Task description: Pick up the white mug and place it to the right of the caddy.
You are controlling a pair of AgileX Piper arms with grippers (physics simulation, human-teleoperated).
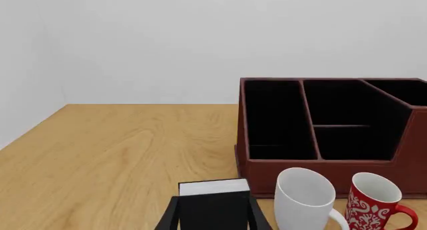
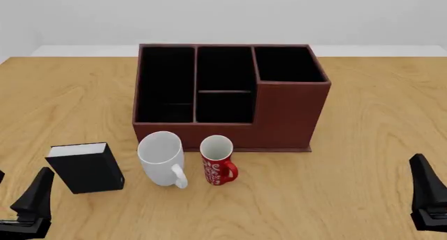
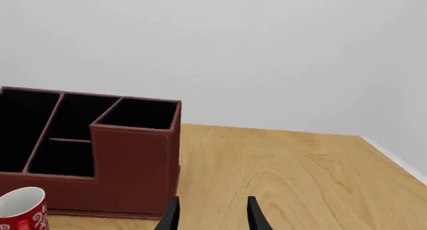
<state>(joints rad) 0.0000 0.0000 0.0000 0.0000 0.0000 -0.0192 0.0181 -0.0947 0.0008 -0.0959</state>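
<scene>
The white mug (image 2: 162,159) stands upright on the table just in front of the caddy's left half, its handle turned toward the front right. It also shows in the left wrist view (image 1: 303,200). The caddy (image 2: 286,114) is a dark reddish-brown box in the table's middle, with its taller section at the right end; it shows in both wrist views (image 1: 320,167) (image 3: 133,165). My left gripper (image 2: 18,190) is open and empty at the front left, in front of the black book. My right gripper (image 2: 427,190) is open and empty at the front right, apart from the caddy.
A small red patterned mug (image 2: 217,160) stands right next to the white mug, on its right. A black book (image 2: 85,168) stands left of the white mug, just ahead of my left fingers (image 1: 170,217). Bare wood table (image 2: 377,146) lies right of the caddy.
</scene>
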